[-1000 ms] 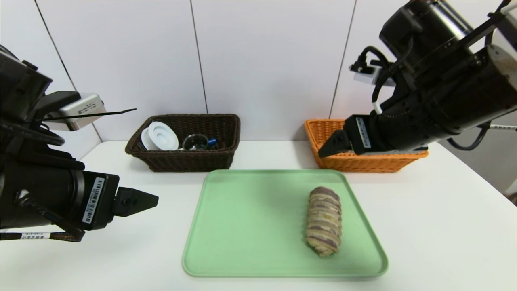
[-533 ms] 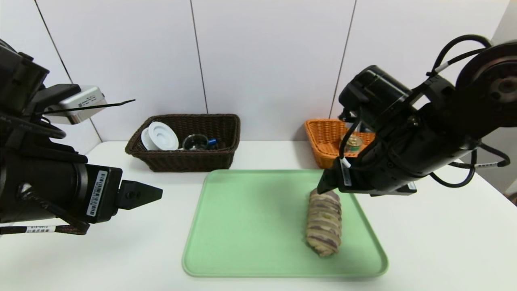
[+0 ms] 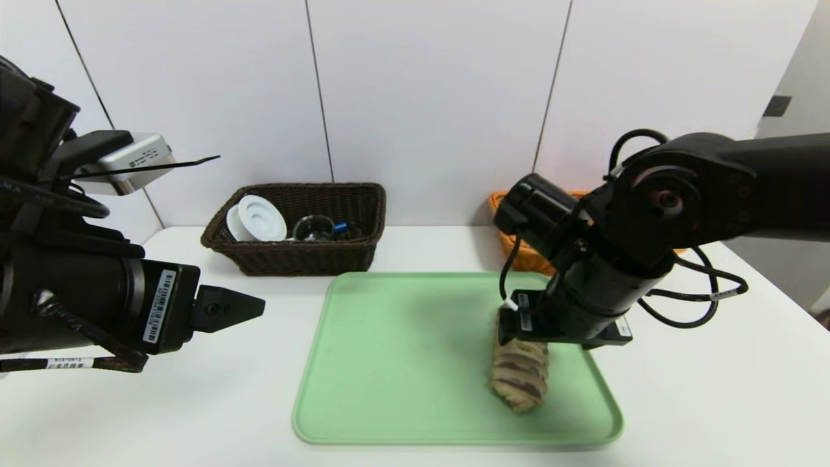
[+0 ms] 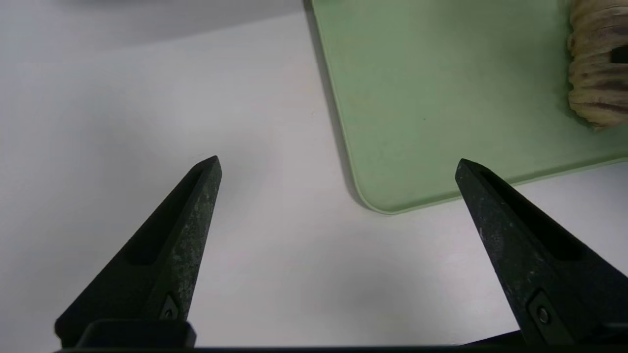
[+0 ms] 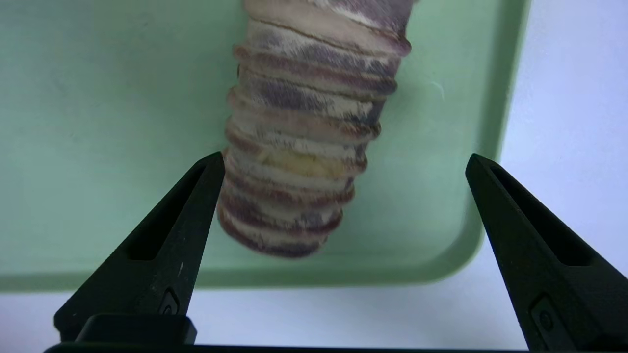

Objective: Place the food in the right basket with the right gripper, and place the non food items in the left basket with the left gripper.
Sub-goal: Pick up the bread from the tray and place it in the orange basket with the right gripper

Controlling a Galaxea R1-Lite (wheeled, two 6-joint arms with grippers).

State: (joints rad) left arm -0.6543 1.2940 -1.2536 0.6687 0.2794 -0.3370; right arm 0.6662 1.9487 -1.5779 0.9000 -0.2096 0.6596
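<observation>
Two woven baskets: one dark brown basket (image 3: 295, 227), one orange basket (image 3: 519, 250) mostly hidden behind arm. One green tray (image 3: 402, 363). One striped bread roll (image 3: 519, 379) on tray. In dark brown basket: one white ring-shaped dispenser (image 3: 258, 218), one glass cup (image 3: 314, 228), one blue cap (image 3: 341, 227). Two grippers: left gripper (image 4: 338, 164), right gripper (image 5: 346, 159). One white table (image 3: 713, 363).
</observation>
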